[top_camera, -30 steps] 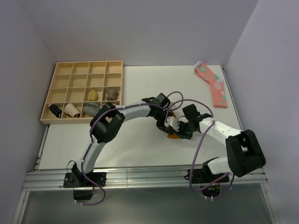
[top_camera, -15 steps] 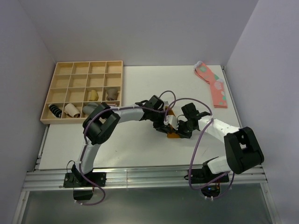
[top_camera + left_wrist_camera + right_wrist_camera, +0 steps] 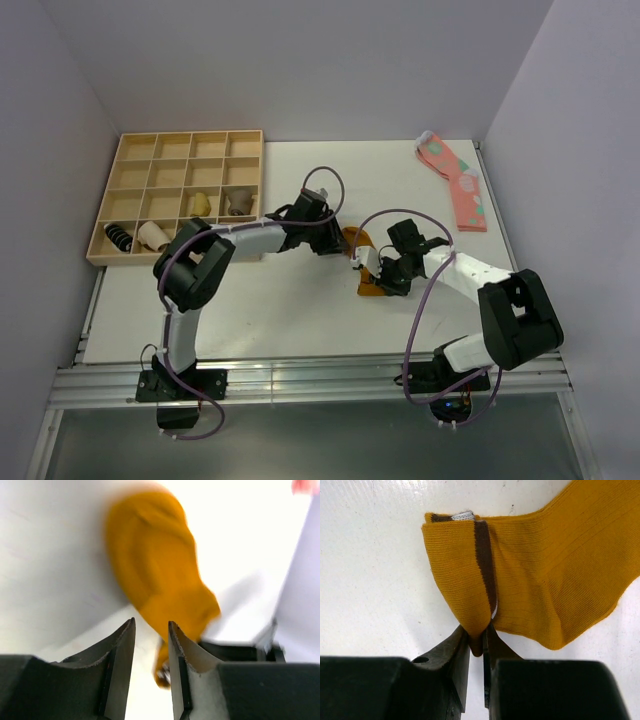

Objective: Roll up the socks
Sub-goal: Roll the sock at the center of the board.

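Sock [image 3: 535, 570] lay just ahead of my right pincer [image 3: 476, 632], which pinched its folded cuff [image 3: 484, 555], so holding tight seemed best while my left pincer [image 3: 151, 627], a bit spread and empty, sat nearby.

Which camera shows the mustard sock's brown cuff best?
Right wrist: close and sharp, the brown cuff folded, mustard sock pinched in the right gripper. Left wrist blurs the sock; top view shows only orange slivers.

mustard sock [image 3: 560, 580] — brown-striped cuff folded over, lying mid-table
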Controlling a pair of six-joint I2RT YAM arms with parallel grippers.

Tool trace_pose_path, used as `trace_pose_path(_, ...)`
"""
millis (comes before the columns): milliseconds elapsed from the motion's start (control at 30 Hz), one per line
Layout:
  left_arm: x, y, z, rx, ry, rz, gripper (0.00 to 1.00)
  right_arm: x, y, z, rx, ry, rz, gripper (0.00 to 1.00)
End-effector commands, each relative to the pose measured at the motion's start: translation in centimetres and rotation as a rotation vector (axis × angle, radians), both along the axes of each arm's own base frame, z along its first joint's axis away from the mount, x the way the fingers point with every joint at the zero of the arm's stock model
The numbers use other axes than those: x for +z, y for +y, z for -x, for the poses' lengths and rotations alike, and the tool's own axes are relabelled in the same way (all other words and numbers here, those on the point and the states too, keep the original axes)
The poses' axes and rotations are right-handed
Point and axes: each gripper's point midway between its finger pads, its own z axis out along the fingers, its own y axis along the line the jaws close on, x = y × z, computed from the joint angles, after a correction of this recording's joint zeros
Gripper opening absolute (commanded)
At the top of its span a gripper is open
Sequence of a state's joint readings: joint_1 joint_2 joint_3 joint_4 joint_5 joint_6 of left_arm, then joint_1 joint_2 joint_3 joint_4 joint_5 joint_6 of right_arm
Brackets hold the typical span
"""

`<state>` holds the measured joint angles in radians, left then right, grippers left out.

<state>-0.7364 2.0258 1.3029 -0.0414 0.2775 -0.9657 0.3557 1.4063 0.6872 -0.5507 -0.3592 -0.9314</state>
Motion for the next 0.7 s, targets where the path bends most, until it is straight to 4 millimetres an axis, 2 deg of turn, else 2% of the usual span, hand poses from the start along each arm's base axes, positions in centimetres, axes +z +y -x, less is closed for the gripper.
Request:
trace_pose_path(0,2.3,1.4,-3.9,0.136,-0.118,-0.015,0.38,-1.3,-1.0,0.7,-0.006,0.037,0.065,0.05)
trace_pose_path(133,1.4,1.9,-5.6,0.138,-0.122,-0.044,0.41,-1.3,-1.0,0.6,-0.006,0.043,0.067,0.05)
trace_pose_path(233,1.3,1.2,-6.8,0.116,-0.148,-0.041,0.42,-1.3,-1.0,0.5,-0.006,0.039,0.067,0.05)
trace_pose_path(400,0.3,0.3,-7.5,0.053,-0.147,-0.048,0.41,-1.3,-1.1,0.6,-0.007,0.042,0.072,0.05)
trace_pose_path(667,-1.4,0.9,-7.3,0.040,-0.111,-0.126,0.41,-1.4,-1.1,0.7,-0.005,0.045,0.076,0.04)
